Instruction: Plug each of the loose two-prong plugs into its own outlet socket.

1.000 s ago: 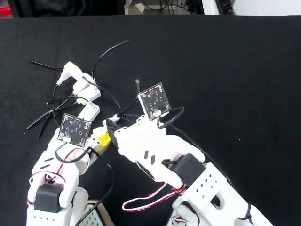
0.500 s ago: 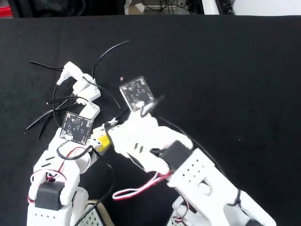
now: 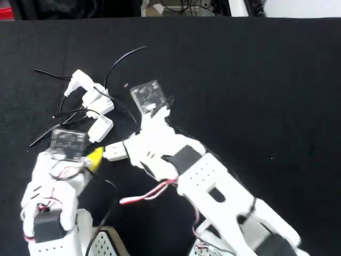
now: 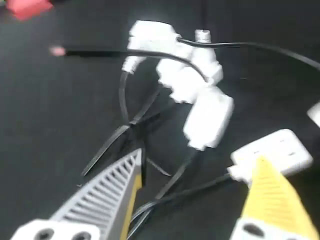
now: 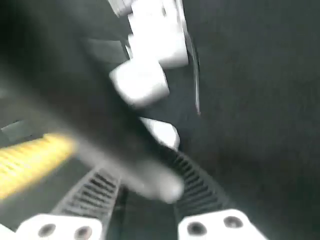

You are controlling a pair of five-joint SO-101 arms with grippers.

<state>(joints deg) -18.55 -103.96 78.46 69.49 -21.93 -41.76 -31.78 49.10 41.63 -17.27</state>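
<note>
- Left claw (image 4: 197, 162): open and empty. Its grey ribbed finger (image 4: 112, 192) and yellow finger (image 4: 270, 197) are spread wide over the black tabletop (image 3: 256, 80).
- White outlet block (image 4: 272, 150): lies flat on the tabletop. 1 end is at the tip of the yellow finger, outside the open gap, on the side toward the right arm (image 3: 181, 162).
- Block's long axis: in the high view it runs from the left claw across to the front of the right arm. It sits between the 2 arms, near both.
- Right claw (image 5: 150, 170): closed, but cannot tell whether it has the block.
- Nearest white plug (image 4: 207, 117): ahead of the left claw and just beyond the block. It is the last of 4 white pieces in a chain (image 3: 90, 96) tangled with black cables (image 3: 122, 56).
- Judgement: the plug lies closer to the left claw's line than the block does, so the left arm seems better placed for it.
</note>
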